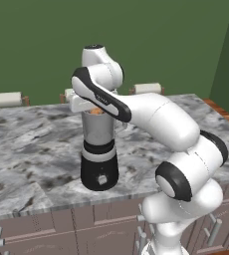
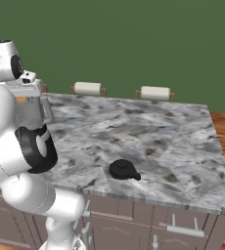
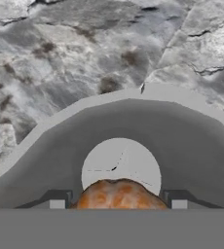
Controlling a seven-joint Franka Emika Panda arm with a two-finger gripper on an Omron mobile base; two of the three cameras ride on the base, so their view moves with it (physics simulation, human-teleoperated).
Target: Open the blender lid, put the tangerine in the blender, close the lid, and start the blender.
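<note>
Tangerine (image 3: pixel 118 194), small, round, orange: clamped between the two dark finger tips of the white arm's gripper (image 3: pixel 118 203), directly over the open mouth of the tall grey metallic blender (image 1: pixel 99 149).
Blender stands upright near the front edge of the grey marbled counter (image 2: pixel 148 132), black rounded base with white button facing forward; black round blender lid (image 2: pixel 123 169) with raised knob lies on the counter well to the right, near the front edge; three paper towel rolls (image 2: pixel 87 88) stand along the far edge.
</note>
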